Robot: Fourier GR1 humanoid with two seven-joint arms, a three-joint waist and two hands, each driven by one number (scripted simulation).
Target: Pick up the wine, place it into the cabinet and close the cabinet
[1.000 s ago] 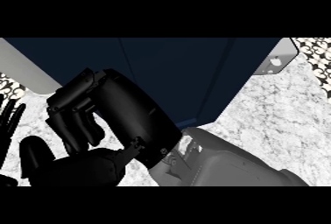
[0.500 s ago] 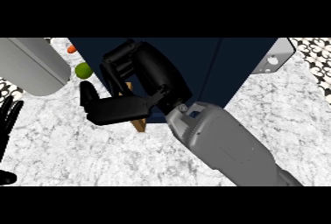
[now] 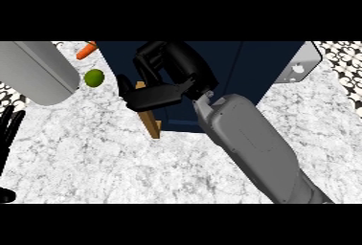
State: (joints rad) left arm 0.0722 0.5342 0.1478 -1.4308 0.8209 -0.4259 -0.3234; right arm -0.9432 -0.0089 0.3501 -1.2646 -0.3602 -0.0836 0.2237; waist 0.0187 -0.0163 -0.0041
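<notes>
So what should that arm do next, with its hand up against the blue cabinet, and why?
Probably push the right hand against the brown panel to swing it toward the dark blue cabinet. The panel juts out at the cabinet's front, so the door looks ajar. No wine bottle is in view; it may be inside already, but that cannot be seen.

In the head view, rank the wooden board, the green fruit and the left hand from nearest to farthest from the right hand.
Measured from the right hand:
1. wooden board: partly covered by the hand, sticking out below it.
2. green fruit: on the counter to the hand's left.
3. left hand: resting open at the view's left edge, farthest.
</notes>
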